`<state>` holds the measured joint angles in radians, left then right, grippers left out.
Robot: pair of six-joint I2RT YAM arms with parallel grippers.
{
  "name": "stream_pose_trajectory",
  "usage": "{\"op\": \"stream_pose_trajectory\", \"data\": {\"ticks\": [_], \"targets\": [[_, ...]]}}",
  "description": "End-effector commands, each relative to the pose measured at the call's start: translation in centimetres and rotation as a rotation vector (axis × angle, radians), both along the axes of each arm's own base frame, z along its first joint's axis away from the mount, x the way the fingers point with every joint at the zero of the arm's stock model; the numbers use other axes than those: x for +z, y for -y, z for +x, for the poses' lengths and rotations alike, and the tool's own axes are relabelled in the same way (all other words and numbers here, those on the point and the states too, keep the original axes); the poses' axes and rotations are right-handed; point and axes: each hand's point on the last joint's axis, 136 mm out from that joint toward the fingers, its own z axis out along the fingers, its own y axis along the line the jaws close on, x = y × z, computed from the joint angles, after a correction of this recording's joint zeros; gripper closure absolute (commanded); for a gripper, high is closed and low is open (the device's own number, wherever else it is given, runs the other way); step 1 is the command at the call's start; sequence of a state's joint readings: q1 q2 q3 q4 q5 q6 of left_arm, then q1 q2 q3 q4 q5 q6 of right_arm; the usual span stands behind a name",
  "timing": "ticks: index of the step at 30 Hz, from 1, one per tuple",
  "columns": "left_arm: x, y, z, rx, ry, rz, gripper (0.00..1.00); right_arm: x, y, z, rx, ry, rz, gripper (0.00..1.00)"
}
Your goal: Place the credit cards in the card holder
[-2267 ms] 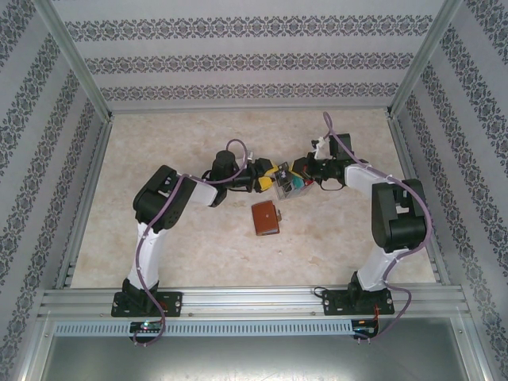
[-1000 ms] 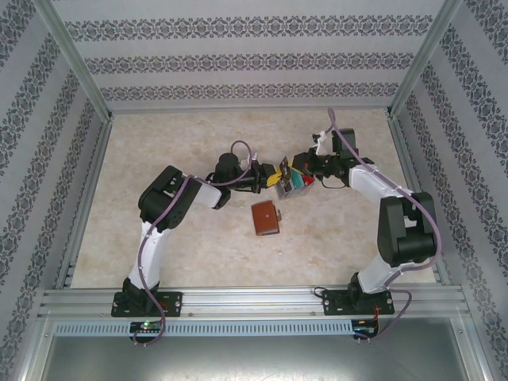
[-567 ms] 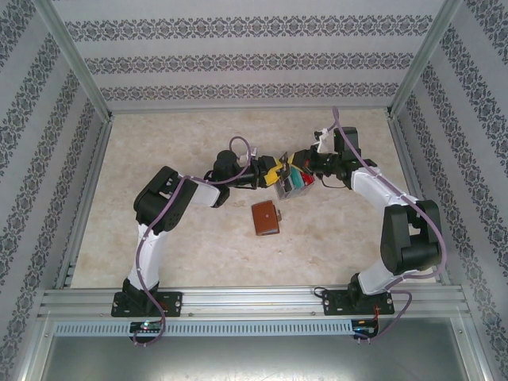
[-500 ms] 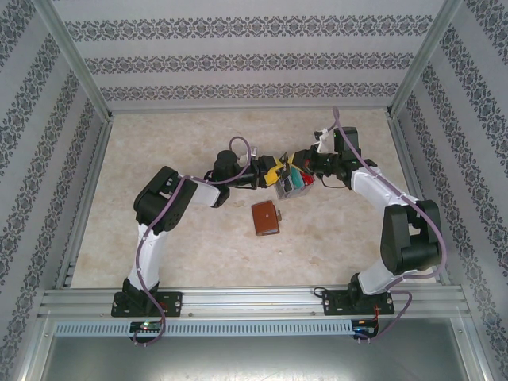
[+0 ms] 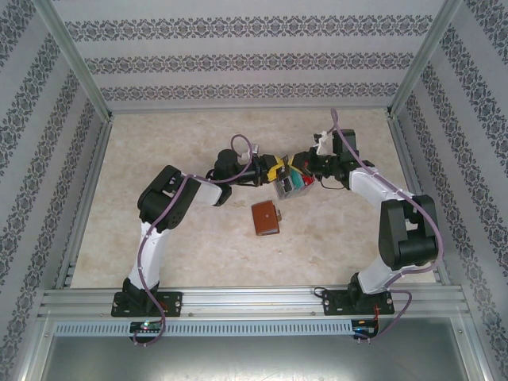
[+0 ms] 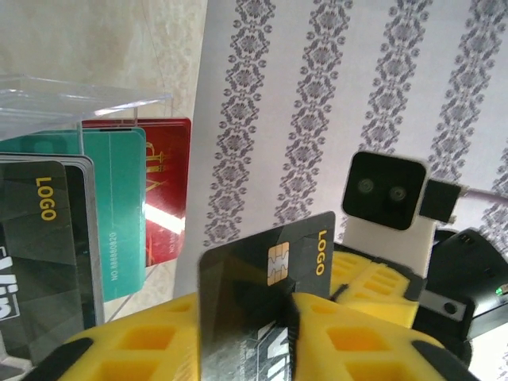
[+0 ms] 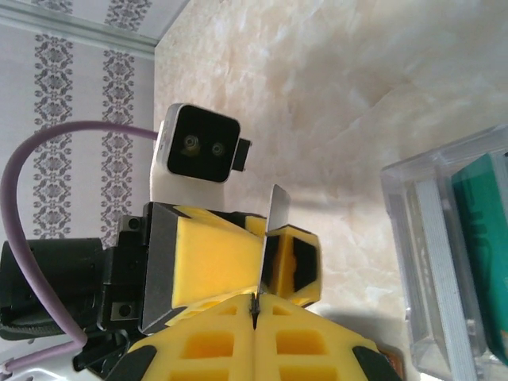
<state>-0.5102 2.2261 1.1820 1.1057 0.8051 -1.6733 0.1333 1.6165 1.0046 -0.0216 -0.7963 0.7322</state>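
Evidently mid-handover beside the clear tray [image 5: 295,189], the right jaws are clenched on a dark grey card [image 6: 262,270] which the left jaws flank, whether gripping I cannot tell; next it needs carrying to the seemingly shut card holder [image 5: 265,217] lying on the desk [image 5: 198,238].

Card holder [image 5: 265,217]: reddish-brown leather, folded shut, lying flat just on the near side of the clear tray [image 6: 79,95], apart from every card. Standing upright in that tray, face to face: a red card [image 6: 163,182], a teal card [image 6: 111,214] and a black card [image 6: 44,262] marked LOGO. One dark grey card [image 6: 246,309], with a gold chip and LOGO, is raised clear of the tray on edge, one edge pinched between the closed yellow fingers of the right gripper [image 7: 254,305].
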Motion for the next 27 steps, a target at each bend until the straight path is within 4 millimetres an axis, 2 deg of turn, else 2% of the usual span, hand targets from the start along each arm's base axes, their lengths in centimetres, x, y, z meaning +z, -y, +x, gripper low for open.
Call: {"op": "stream_pose_trajectory", "data": {"ticks": [1, 5, 8, 10, 13, 14, 15, 17, 20, 23, 25, 26, 27], "targets": [[2.0, 0.6, -0.5, -0.020, 0.078, -0.037, 0.79, -0.8, -0.7, -0.4, 0.020, -0.015, 0.007, 1.00], [2.5, 0.5, -0.7, -0.022, 0.092, -0.035, 0.95, -0.4, -0.6, -0.5, 0.017, -0.010, 0.011, 1.00], [3.3, 0.5, -0.9, -0.025, 0.109, -0.046, 1.00, 0.2, -0.7, -0.7, 0.017, -0.005, 0.026, 0.99], [3.9, 0.4, -1.0, -0.027, 0.121, -0.055, 1.00, 0.8, -0.8, -0.8, 0.019, 0.004, 0.040, 0.89], [4.7, 0.2, -1.3, -0.026, 0.131, -0.070, 1.00, 1.4, -0.8, -0.8, 0.019, 0.005, 0.065, 0.80], [5.1, 0.2, -1.4, -0.029, 0.139, -0.079, 1.00, 1.7, -1.0, -0.9, 0.028, 0.013, 0.082, 0.73], [5.5, 0.2, -1.5, -0.033, 0.148, -0.087, 1.00, 2.0, -1.1, -0.9, 0.034, 0.015, 0.095, 0.71], [5.7, 0.2, -1.6, -0.037, 0.149, -0.090, 1.00, 2.3, -1.4, -0.9, 0.047, 0.014, 0.118, 0.77], [6.4, 0.2, -1.8, -0.038, 0.168, -0.108, 1.00, 2.3, -1.4, -0.7, 0.045, 0.006, 0.134, 0.76], [6.6, 0.1, -1.7, -0.032, 0.163, -0.110, 1.00, 2.3, -1.4, -0.7, 0.039, 0.009, 0.139, 0.90], [6.6, 0.0, -1.9, -0.032, 0.164, -0.107, 0.93, 2.5, -1.3, -0.8, 0.036, 0.016, 0.145, 0.98], [6.6, -0.1, -1.9, -0.028, 0.165, -0.107, 0.92, 2.6, -1.2, -0.9, 0.030, 0.017, 0.144, 1.00], [6.6, -0.3, -2.2, -0.025, 0.163, -0.101, 0.85, 2.7, -1.0, -1.0, 0.022, 0.026, 0.135, 1.00]]}}
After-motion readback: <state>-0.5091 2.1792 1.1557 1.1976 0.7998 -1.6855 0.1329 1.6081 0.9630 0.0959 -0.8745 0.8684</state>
